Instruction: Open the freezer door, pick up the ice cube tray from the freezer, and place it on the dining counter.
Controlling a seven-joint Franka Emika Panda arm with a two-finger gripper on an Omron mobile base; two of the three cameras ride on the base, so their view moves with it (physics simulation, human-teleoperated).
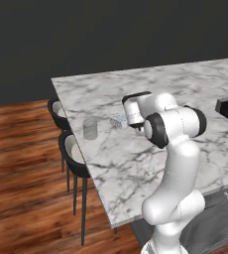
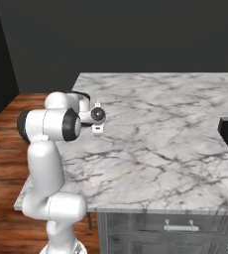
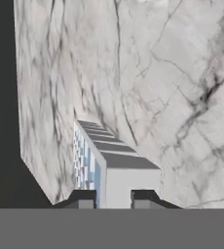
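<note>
Marble dining counter (image 1: pixel 136 163) lies beneath the tool (image 3: pixel 112 198), clamped on the unlabelled ice cube tray (image 3: pixel 102 155).

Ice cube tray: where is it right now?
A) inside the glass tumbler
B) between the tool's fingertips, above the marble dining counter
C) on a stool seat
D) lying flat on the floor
B: the hand view shows the ice cube tray between the tool fingertips, above the dining counter.

No readable text, label, brand, number or sign appears anywhere (not on the marble dining counter (image 1: pixel 136 163), nor on the pale-blue ice cube tray (image 3: pixel 87 160)).
</note>
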